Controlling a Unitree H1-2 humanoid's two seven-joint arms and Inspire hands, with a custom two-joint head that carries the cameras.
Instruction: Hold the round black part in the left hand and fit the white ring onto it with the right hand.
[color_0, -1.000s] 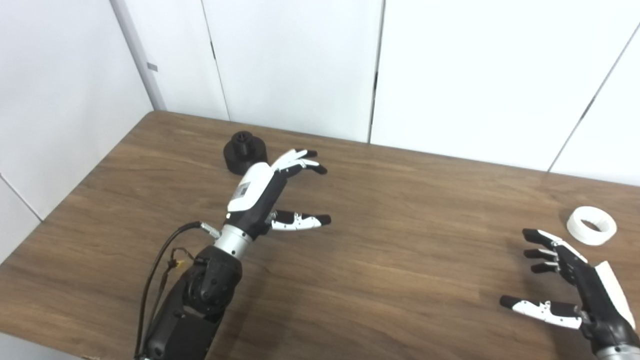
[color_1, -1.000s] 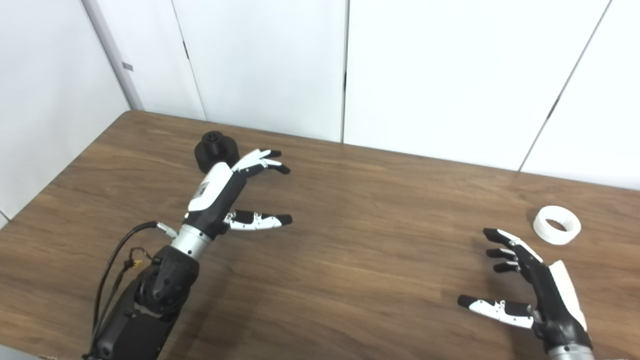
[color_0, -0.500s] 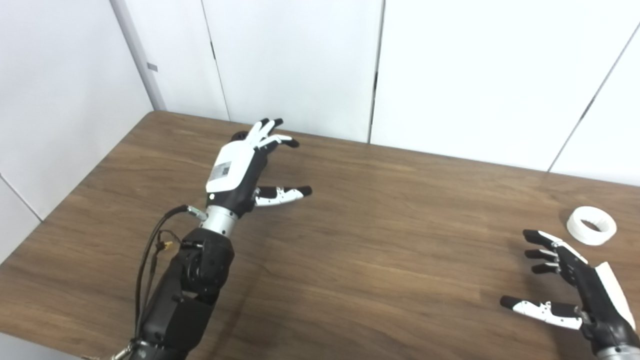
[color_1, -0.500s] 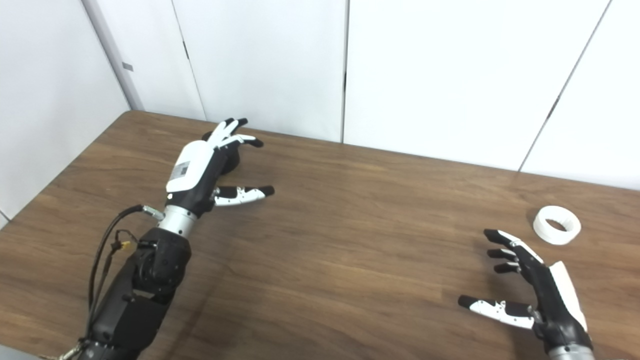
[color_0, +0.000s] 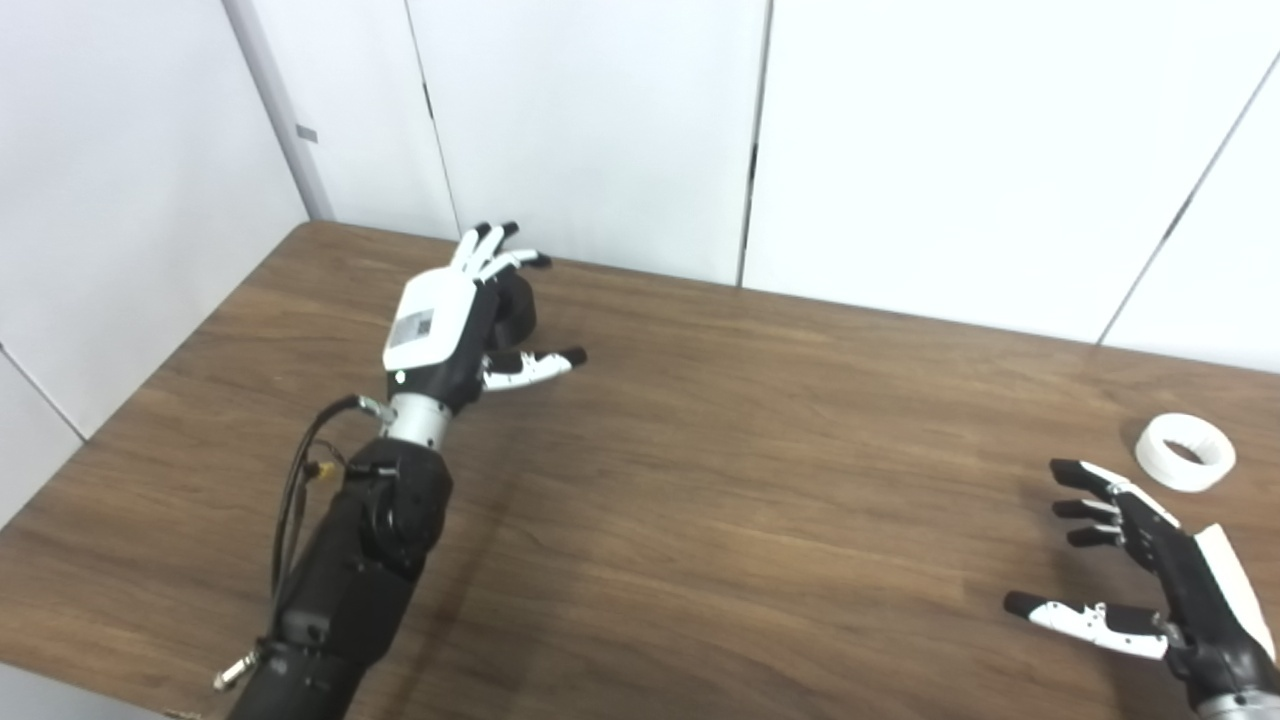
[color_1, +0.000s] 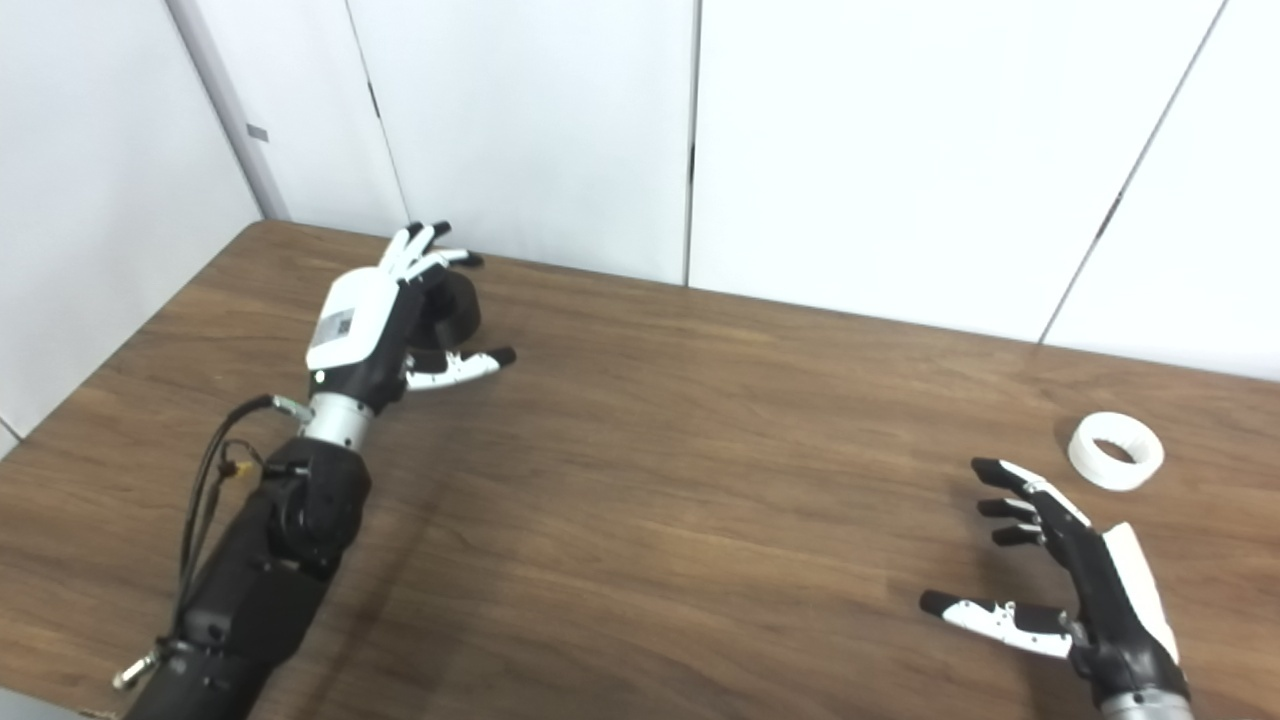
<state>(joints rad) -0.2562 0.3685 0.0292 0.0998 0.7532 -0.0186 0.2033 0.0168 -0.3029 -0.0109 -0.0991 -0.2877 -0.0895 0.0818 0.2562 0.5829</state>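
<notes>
The round black part (color_0: 516, 310) stands on the wooden table (color_0: 740, 480) at the far left, mostly hidden behind my left hand (color_0: 460, 315). That hand is open, fingers spread above and around the part, thumb (color_0: 530, 366) stretched out in front of it; whether it touches the part I cannot tell. The white ring (color_0: 1184, 452) lies flat at the far right. My right hand (color_0: 1150, 580) is open and empty, hovering just in front of and left of the ring, apart from it.
White wall panels (color_0: 600, 130) close off the table's back edge and left side. The left arm's cable (color_0: 300, 500) loops beside the forearm. Bare wood lies between the two hands.
My left hand has moved back and to the left, from beside the black part to over it, now covering most of it. The right hand and the ring have stayed put.
</notes>
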